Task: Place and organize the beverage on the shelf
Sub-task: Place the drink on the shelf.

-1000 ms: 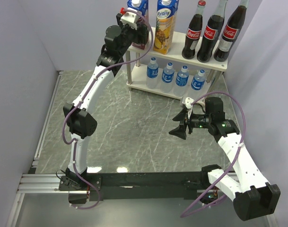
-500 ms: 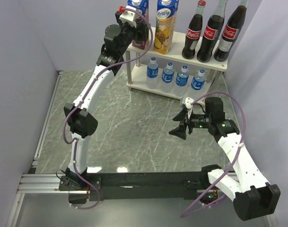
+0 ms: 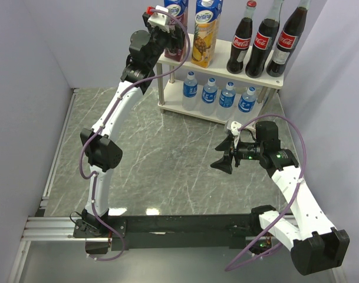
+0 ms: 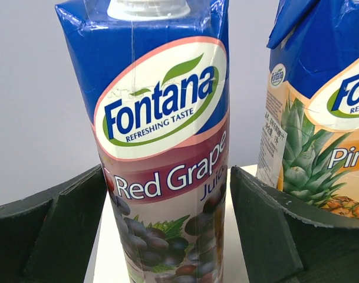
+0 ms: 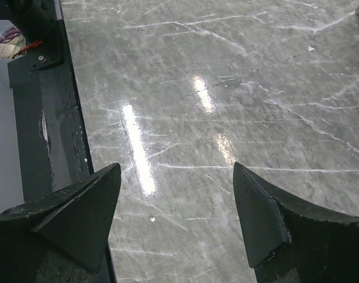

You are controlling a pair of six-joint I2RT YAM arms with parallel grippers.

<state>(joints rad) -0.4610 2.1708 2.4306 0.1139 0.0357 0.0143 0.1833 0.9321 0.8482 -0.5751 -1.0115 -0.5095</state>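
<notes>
Marble table (image 3: 167, 159); grape carton (image 4: 167, 177) base cropped.

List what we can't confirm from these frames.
- Grape carton base: cut off by the bottom edge in the left wrist view, visible below the left gripper in the top view. Its seating on the shelf is unverifiable.
- Left gripper: fingers flank the carton, contact unclear.
- Pineapple carton: cropped by the right edge, left wrist view.
- Coca-Cola bottles: two caps cut by the top view's upper edge.
- Water bottles: label text too small, top view.
</notes>
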